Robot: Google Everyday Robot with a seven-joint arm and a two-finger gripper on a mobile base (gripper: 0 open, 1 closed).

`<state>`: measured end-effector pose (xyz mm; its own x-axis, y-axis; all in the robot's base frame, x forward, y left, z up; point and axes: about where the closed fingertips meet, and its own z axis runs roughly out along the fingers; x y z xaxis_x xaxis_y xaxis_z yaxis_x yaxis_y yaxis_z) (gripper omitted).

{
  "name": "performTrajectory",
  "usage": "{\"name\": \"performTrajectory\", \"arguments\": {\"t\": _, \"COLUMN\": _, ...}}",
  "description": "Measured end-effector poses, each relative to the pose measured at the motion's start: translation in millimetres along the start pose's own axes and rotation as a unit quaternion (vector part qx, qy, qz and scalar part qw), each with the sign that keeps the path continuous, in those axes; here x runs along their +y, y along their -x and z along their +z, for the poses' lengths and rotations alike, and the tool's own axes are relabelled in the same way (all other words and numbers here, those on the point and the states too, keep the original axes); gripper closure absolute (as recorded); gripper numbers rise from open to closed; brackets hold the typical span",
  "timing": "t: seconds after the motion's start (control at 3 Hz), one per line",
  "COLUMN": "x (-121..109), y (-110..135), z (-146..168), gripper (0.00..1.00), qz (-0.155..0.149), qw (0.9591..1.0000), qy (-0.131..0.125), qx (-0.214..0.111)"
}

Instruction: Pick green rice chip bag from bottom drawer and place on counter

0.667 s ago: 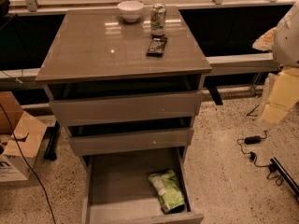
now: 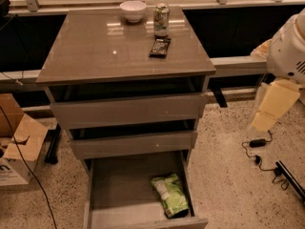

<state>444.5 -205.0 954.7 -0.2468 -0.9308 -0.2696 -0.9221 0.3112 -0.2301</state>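
The green rice chip bag [image 2: 170,195] lies flat in the right front part of the open bottom drawer [image 2: 119,185]. It is lime green with white patches, and its long side runs towards the drawer front. The counter [image 2: 105,46] is the glossy grey-brown top of the cabinet. My arm shows at the right edge as a white housing [image 2: 288,51]. The cream-coloured gripper [image 2: 271,109] hangs below it, beside the cabinet. It is well to the right of the bag and higher than it, and it holds nothing.
A white bowl [image 2: 133,10] and a green-and-white can [image 2: 161,19] stand at the back of the counter, and a dark wrapper bar lies in front of the can. The two upper drawers [image 2: 128,109] are slightly ajar. A cardboard box [image 2: 16,147] is on the floor at left, and cables [image 2: 259,149] lie at right.
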Motion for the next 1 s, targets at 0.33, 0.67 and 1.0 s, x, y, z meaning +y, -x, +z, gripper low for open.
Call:
{"name": "performTrajectory", "arguments": {"t": 0.33, "x": 5.8, "y": 6.0, "z": 52.3, "gripper": 0.0, "qz": 0.057, "qw": 0.9977, "qy": 0.021, "qx": -0.031}}
{"name": "performTrajectory", "arguments": {"t": 0.67, "x": 7.1, "y": 7.0, "z": 121.4, "gripper": 0.0, "qz": 0.119, "qw": 0.9896, "qy": 0.057, "qx": -0.057}}
{"name": "performTrajectory", "arguments": {"t": 1.0, "x": 6.4, "y": 4.4, "z": 188.5, "gripper": 0.0, "qz": 0.161, "qw": 0.9774, "qy": 0.112, "qx": -0.079}}
